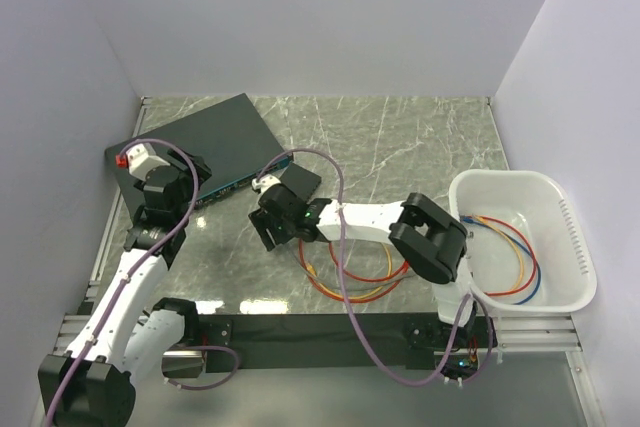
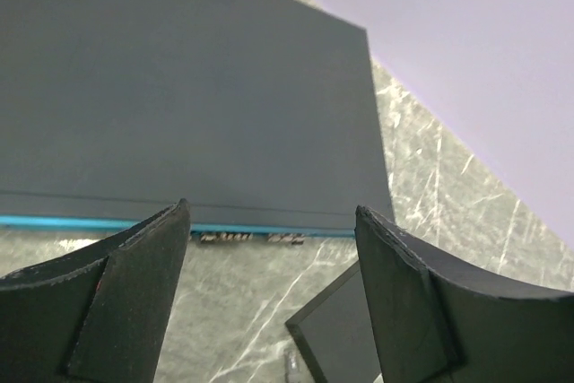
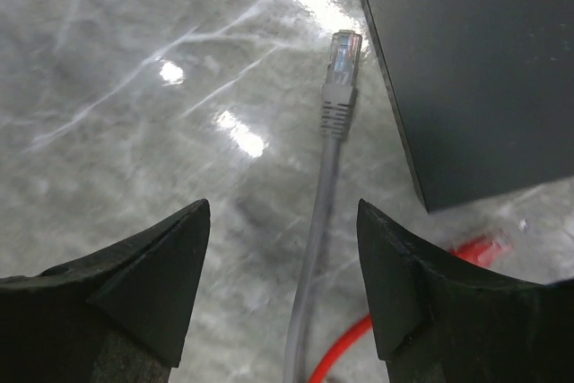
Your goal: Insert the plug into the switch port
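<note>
Grey plug [image 3: 343, 49] lies just beside the small black box [image 3: 475, 69]; right gripper [image 3: 282, 221] hovers near the box, spread and empty; left gripper [image 2: 272, 221] likewise.

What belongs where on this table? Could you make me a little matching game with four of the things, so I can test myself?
Things:
1. big dark slab with blue front strip
2. small black box
3. grey plug
4. white tub

Places:
A. far right, holding coloured cables
B. back left part of the table
C. lying flat just beside the small black box
D. near the middle, next to the right gripper

Pairs: 1-B, 2-D, 3-C, 4-A
</note>
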Tool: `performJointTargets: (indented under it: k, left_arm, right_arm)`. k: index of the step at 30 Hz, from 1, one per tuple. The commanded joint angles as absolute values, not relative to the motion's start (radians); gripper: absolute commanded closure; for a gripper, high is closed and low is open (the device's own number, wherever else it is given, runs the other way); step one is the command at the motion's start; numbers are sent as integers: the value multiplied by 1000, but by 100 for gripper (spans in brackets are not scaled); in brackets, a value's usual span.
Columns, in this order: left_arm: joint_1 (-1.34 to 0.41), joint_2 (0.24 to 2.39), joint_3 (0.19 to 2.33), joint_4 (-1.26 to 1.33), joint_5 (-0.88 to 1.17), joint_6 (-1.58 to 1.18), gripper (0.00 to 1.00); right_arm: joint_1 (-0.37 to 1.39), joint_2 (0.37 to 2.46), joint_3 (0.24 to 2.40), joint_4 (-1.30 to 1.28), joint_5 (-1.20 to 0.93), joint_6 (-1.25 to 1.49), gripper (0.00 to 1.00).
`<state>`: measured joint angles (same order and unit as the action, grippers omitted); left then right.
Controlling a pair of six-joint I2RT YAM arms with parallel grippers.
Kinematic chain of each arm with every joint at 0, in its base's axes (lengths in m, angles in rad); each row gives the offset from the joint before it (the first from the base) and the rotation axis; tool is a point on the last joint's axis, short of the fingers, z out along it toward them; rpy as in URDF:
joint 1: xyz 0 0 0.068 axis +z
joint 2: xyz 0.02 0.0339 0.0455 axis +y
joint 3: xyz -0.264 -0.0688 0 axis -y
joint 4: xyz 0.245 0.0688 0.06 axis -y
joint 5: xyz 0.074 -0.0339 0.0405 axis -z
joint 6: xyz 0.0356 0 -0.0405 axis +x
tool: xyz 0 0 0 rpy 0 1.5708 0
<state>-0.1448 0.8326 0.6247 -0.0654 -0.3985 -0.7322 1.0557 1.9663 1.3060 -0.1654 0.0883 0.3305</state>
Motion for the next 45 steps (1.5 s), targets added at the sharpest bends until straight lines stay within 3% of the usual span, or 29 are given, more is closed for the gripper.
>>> performJointTargets:
  k: [1, 7, 10, 11, 14, 15, 16, 22, 31, 37, 45]
  left_arm:
    - [-146, 830, 627, -100, -417, -765, 21]
    - [-146, 816, 621, -107, -416, -778, 21]
    - [-146, 802, 626, -117, -411, -779, 22]
    - [-146, 798, 626, -115, -410, -776, 22]
    - [-146, 782, 627, -124, -399, -775, 23]
    - [-146, 778, 629, -129, -396, -778, 23]
    - [-146, 770, 630, -129, -384, -775, 23]
    - [-149, 683, 617, -94, -257, -776, 22]
    - [-153, 464, 489, 228, 315, -781, 23]
    - [-153, 407, 404, 519, 633, -921, 29]
    - [-153, 379, 342, 687, 761, -1020, 37]
  right_arm:
    - [1057, 1997, 1367, -210, 127, 347, 28]
    - [1055, 2051, 1378, -222, 156, 365, 39]
    - [1058, 2052, 1364, -215, 146, 371, 56]
    - [1057, 2045, 1350, -206, 128, 371, 67]
    - [1071, 2023, 1330, -186, 112, 362, 84]
    - [1075, 2011, 1310, -177, 89, 348, 96]
    - [1077, 1996, 1295, -163, 77, 345, 100]
    - [1078, 1725, 1111, 24, -106, 348, 100]
    - [1003, 1362, 830, 380, -553, 465, 100]
    - [908, 1302, 715, 700, -801, 676, 100]
    - [836, 1302, 670, 945, -922, 885, 100]
